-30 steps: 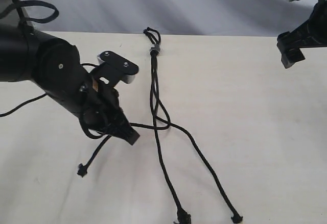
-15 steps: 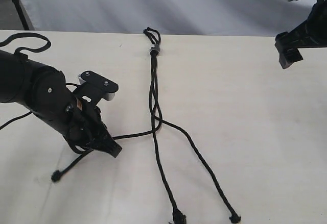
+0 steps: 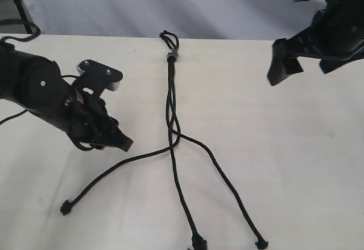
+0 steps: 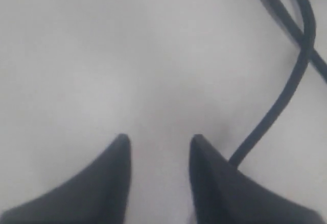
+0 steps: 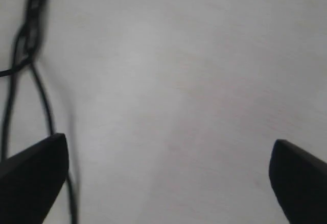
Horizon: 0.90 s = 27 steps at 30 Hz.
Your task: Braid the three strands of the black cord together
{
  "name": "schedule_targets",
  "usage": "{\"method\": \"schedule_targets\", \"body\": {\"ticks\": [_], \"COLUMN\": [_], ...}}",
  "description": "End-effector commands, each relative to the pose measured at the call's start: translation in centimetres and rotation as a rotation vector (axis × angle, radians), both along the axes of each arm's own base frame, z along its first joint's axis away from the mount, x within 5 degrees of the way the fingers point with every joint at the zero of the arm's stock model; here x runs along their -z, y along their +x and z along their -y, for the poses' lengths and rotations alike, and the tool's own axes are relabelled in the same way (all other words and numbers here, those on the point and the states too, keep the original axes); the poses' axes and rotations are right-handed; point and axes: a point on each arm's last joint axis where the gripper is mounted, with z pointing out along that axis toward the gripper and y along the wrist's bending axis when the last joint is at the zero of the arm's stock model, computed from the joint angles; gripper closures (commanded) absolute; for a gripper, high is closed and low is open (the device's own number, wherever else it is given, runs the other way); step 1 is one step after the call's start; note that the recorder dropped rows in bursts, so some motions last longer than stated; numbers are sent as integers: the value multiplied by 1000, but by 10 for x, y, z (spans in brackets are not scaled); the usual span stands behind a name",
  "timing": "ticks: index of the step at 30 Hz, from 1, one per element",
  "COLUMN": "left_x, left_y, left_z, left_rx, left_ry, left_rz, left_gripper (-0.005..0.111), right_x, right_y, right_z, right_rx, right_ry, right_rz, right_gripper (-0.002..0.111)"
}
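The left hand (image 3: 121, 143) sits low over the bench (image 3: 296, 170), its fingers parted with nothing between them. In the blurred left wrist view, one strand (image 4: 286, 96) vanishes behind a fingertip. The right hand (image 3: 301, 68) hangs spread wide and empty. The black cord (image 3: 170, 99) lies mid-bench, its knot (image 3: 171, 56) near the far edge and its three strands (image 3: 227, 184) fanning nearward. The middle tip (image 3: 197, 242) is clipped by the frame.

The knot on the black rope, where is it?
In the exterior view, the knot lies on the table near its far edge, about the middle, where the three strands join.
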Motion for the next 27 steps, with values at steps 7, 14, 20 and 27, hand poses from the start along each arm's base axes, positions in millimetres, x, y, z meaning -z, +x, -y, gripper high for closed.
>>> {"method": "schedule_targets", "body": {"ticks": [7, 14, 20, 27], "left_x": [-70, -76, -75, -74], "left_y": [-2, -9, -10, -10], "left_z": [-41, -52, -52, -52], "left_rx": [-152, -190, -188, -187], "left_ry": [-97, -105, -103, -101], "left_rz": [254, 302, 289, 282], "left_gripper": [106, 106, 106, 106], "right_x": [17, 73, 119, 161], "right_y": [-51, -90, -99, -93], "right_z": [-130, -180, -202, -205], "right_rx": [-447, -555, -575, -553], "right_ry": [51, 22, -52, -196], "right_rz": [-74, -72, -161, -178], "right_gripper": [9, 9, 9, 9]}}
